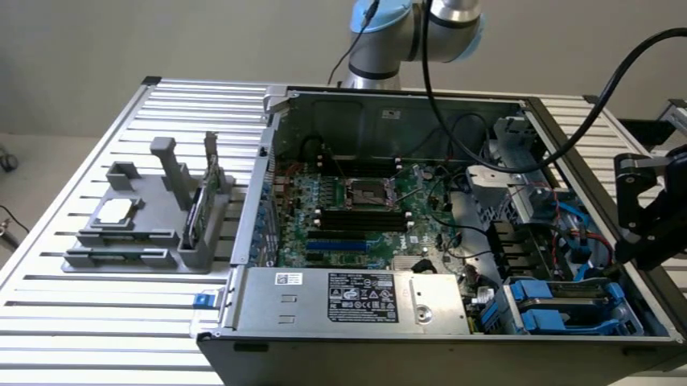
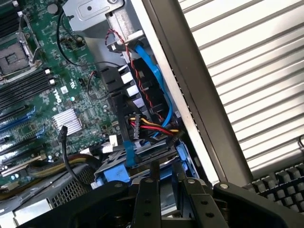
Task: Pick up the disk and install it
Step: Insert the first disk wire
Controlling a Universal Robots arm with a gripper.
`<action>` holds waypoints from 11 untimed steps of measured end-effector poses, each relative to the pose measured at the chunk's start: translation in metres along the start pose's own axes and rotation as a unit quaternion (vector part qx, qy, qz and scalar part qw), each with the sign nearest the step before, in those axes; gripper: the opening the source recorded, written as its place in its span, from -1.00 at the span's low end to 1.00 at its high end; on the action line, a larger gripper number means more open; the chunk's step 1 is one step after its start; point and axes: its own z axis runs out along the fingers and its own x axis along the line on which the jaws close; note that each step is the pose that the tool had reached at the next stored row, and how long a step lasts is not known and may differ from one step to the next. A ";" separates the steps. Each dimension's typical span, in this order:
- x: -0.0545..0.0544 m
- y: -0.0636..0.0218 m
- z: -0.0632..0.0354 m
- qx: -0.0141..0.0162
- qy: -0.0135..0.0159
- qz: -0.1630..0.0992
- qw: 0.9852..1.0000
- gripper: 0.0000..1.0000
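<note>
The black gripper [image 2: 168, 186] was seen near a blue plastic drive bay [image 1: 564, 310]. It was nearly closed.

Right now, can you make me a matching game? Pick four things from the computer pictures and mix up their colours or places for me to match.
Things:
1. circuit board
2. power-supply box
3. drive bay
4. parts stand

Colour or place:
A. blue
B. green
C. standing outside the computer, on the slatted table
D. grey metal with a black-and-white sticker

Right pairs: 1-B, 2-D, 3-A, 4-C.
</note>
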 end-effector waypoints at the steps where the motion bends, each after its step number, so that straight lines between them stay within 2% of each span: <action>1: 0.000 -0.0003 0.0001 0.000 0.000 0.005 1.000 -0.50; 6: -0.001 -0.0014 0.0013 -0.001 -0.001 0.030 1.000 -0.50; 11: -0.001 -0.0023 0.0028 -0.001 -0.002 0.057 0.998 -0.50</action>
